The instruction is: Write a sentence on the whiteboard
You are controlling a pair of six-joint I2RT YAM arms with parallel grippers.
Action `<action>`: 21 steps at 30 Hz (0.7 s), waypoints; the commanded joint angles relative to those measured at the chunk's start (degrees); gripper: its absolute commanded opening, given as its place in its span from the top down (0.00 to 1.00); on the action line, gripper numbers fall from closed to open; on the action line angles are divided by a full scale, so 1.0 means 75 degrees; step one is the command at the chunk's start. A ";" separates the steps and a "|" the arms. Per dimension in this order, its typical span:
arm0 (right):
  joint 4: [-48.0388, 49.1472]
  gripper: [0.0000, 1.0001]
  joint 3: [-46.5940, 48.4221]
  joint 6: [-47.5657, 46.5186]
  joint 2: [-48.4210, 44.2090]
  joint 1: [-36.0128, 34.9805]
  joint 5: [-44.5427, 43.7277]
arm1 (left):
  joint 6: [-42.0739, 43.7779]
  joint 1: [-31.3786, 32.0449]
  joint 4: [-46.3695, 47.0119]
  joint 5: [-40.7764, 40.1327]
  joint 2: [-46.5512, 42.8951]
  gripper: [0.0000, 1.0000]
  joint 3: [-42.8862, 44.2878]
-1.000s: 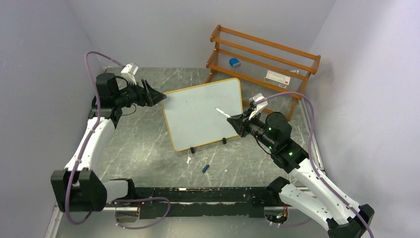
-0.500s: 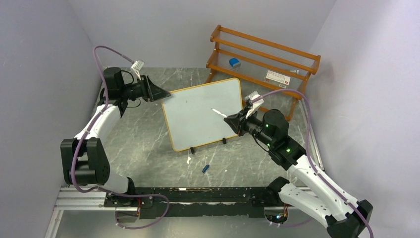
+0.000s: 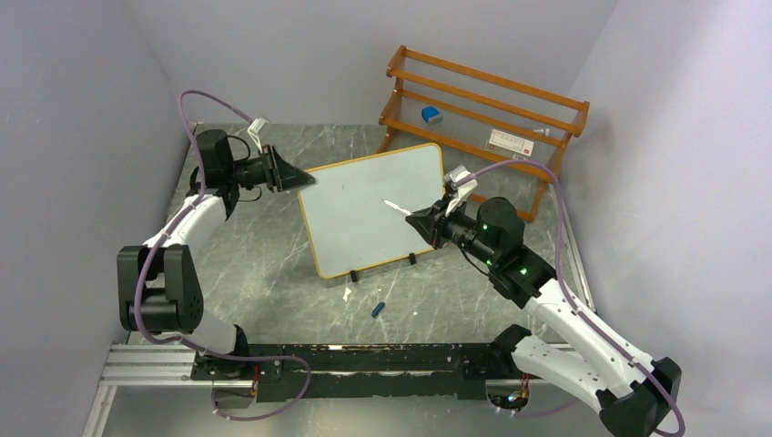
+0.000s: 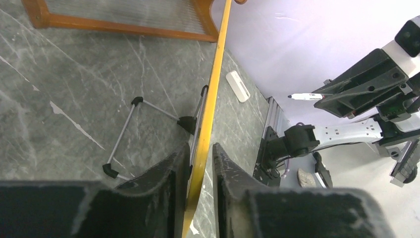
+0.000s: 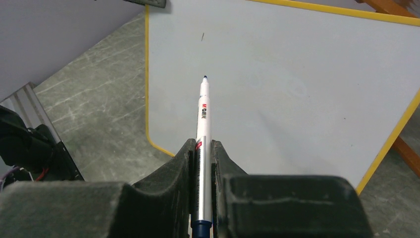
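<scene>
Currently the whiteboard (image 3: 369,209) stands propped at a slant on the grey marble tabletop (image 3: 264,264), leaning back on small black clip feet and a thin wire stand (image 4: 124,139) behind it. Its face is blank apart from one tiny dark fleck near the upper left corner, so none of the sentence is written yet.

By the look of it, the board is light, thin and stiff, with a slick face. A pen pressing on it would probably push it back or skate it across the tabletop. The narrow orange-yellow frame (image 4: 210,99) is the sensible place to hold, since it leaves the writing face free.

The left gripper (image 3: 305,179) is at the board's upper left corner. Its two black fingers (image 4: 168,173) sit close on either side of the frame edge; whether they actually pinch it cannot be told.

The right gripper (image 3: 414,218), in front of the board's right half, is clamped tight on a white marker (image 5: 203,114), tip aimed at the face and stopping short of it.
</scene>
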State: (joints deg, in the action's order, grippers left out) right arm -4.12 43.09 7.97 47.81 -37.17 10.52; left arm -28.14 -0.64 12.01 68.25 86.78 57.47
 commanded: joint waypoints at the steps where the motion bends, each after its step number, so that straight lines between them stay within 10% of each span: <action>1: 0.0279 1.00 0.0320 -0.0128 0.0094 -0.0126 0.0111 | -0.0029 0.0027 0.0548 0.0331 -0.0296 0.75 -0.0381; 21: 0.0321 1.00 0.0759 -0.0777 0.0792 -0.2365 -0.2561 | 0.0597 0.0367 0.0144 0.0194 -0.1240 0.95 -0.1313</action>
State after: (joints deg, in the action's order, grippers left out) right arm -3.73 46.54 3.84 52.99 -52.45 -1.93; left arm -26.20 1.10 16.01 68.14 78.81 48.25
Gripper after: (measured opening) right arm 0.153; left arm 0.133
